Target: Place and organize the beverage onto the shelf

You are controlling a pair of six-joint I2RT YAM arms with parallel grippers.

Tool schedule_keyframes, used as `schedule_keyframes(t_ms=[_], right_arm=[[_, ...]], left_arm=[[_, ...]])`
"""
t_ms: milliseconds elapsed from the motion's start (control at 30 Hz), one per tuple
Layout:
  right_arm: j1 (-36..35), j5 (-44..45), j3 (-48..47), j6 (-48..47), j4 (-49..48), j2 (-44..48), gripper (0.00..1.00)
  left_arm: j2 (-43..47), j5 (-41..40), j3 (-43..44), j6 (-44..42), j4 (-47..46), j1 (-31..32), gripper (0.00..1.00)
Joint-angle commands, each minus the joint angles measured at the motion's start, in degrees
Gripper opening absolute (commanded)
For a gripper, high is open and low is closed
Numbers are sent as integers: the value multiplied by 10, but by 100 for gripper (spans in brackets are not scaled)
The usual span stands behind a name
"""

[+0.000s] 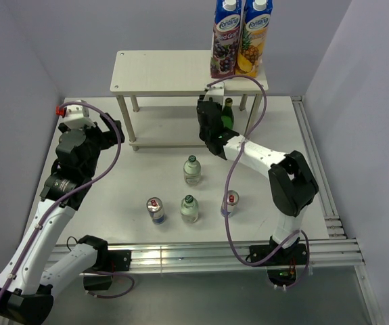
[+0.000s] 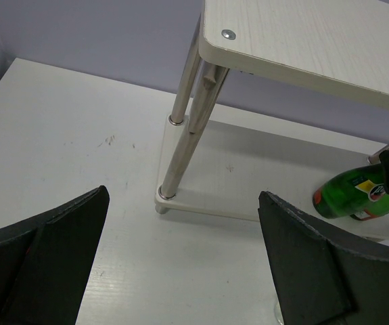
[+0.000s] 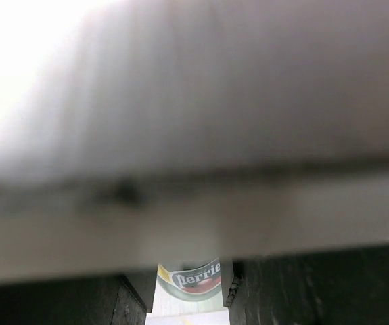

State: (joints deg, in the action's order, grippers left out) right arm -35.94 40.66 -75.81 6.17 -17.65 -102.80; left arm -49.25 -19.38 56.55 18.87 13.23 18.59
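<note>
A green bottle [image 3: 193,284] sits clamped within the right gripper [image 3: 189,274].

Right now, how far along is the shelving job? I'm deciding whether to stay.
Done: two juice cartons and one green bottle stand released on the cream-white two-tier shelf. In hand: the right gripper grips a dark green glass bottle at its lower board. Remaining: two clear green-capped bottles and two slim silver-blue-red cans on the table; the left gripper is open. The released green bottle stands just right of the right gripper.
</note>
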Motion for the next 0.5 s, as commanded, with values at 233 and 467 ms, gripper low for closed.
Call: schedule_keyframes(t_ms=[233,467], right_arm=[[9,31,-30,4,-44,-17,61],[8,24,-23,17,-32,-5,73]], left_arm=[[5,0,2,-10,-12,2,99],[6,0,2,-11,-12,2,99]])
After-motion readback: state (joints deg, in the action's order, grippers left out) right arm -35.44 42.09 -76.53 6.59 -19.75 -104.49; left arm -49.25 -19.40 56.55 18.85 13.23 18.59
